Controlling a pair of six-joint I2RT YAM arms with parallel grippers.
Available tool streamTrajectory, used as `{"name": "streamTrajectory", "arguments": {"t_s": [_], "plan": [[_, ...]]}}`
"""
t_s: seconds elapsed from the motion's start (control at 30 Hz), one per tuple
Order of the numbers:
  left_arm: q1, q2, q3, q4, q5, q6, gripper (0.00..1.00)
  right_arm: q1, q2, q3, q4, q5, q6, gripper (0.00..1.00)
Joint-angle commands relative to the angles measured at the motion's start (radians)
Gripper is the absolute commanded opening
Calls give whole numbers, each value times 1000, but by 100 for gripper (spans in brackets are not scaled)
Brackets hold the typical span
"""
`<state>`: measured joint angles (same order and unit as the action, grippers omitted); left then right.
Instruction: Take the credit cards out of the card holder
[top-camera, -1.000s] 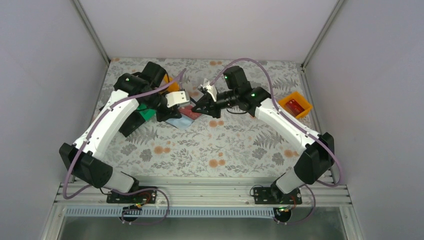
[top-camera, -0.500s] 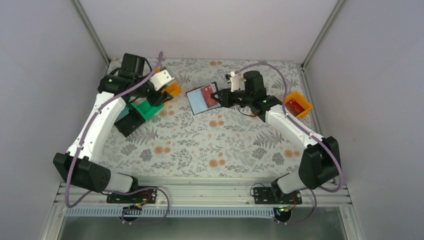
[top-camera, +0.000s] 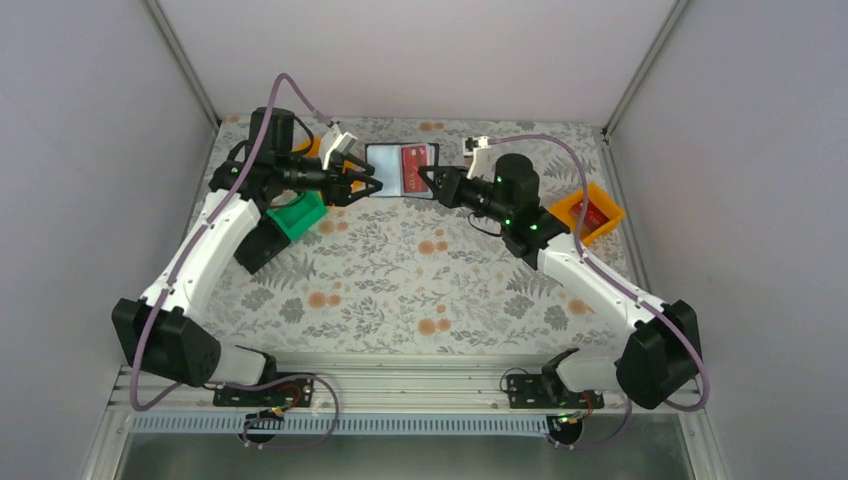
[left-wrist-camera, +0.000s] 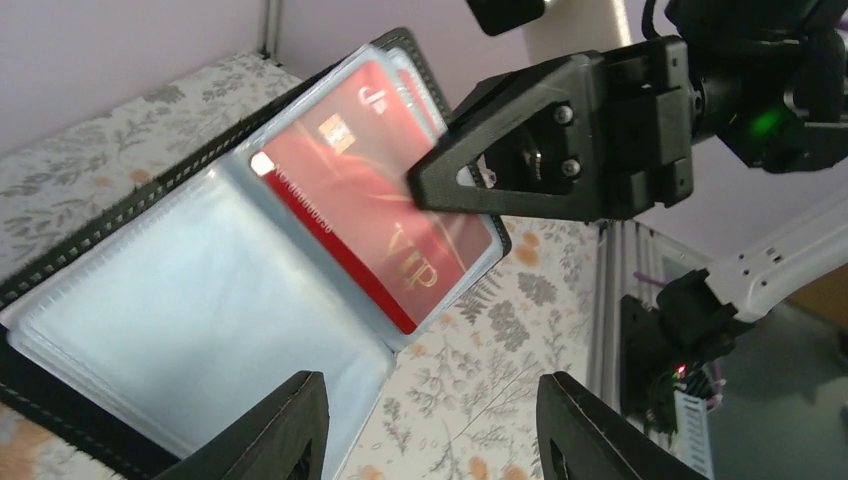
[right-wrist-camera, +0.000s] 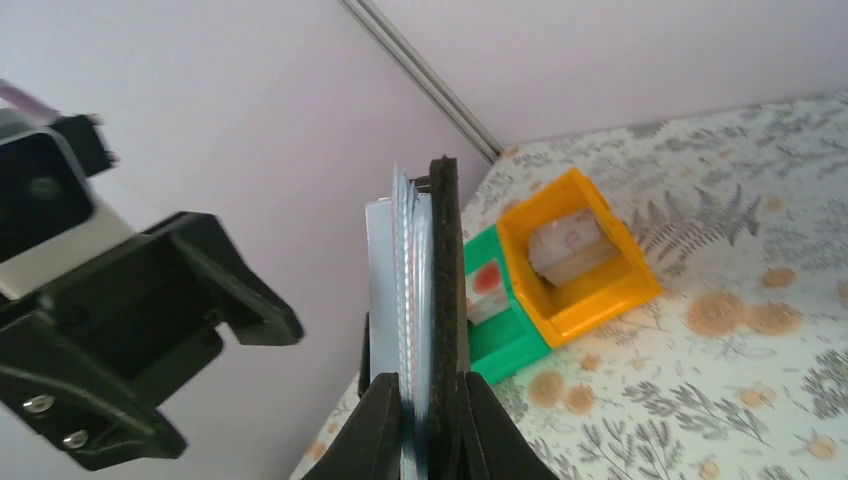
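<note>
My right gripper (top-camera: 428, 180) is shut on the right edge of the open black card holder (top-camera: 387, 171) and holds it tilted above the table at the back. A red card (top-camera: 412, 160) sits in one of its clear pockets and shows large in the left wrist view (left-wrist-camera: 385, 215). The holder (left-wrist-camera: 190, 330) fills that view, with the right gripper's fingers (left-wrist-camera: 470, 185) clamped on its edge. My left gripper (top-camera: 368, 187) is open and empty just left of the holder; in its own view (left-wrist-camera: 432, 425) the jaws stand wide apart. The right wrist view shows the holder edge-on (right-wrist-camera: 432, 270) between my right gripper's (right-wrist-camera: 425, 400) shut jaws.
A green tray (top-camera: 297, 215) and a black tray (top-camera: 262, 245) lie under the left arm. An orange tray (top-camera: 590, 210) with a red card in it sits at the right edge. Another orange tray (right-wrist-camera: 570, 255) stands beside the green one (right-wrist-camera: 505, 335).
The right gripper has carried the holder from the table's middle up and toward the back. The left gripper drew away to the left, then swung back toward the holder, open.
</note>
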<state>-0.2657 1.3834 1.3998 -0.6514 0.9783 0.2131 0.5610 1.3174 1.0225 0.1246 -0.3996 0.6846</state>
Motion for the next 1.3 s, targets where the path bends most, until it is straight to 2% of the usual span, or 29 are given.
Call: {"name": "streamTrajectory", "arguments": {"t_s": [0.0,0.1,0.23,0.4,0.6,0.9,1.27], "plan": [[3,16,-8,124,97,-143,52,16,-22,-12,136,-22,15,4],[-3,50,-11,138,177,-151,49,25,1,8,140,-51,7,4],[-27,88,22,94,177,-99,40,31,11,16,142,-44,1,4],[-37,97,9,125,176,-129,44,44,9,21,142,-49,-6,4],[-36,110,10,113,156,-119,45,45,3,32,160,-116,-40,4],[-21,89,7,109,224,-113,46,47,10,16,341,-293,15,4],[10,64,1,90,220,-82,47,52,-38,20,315,-293,-13,4]]}}
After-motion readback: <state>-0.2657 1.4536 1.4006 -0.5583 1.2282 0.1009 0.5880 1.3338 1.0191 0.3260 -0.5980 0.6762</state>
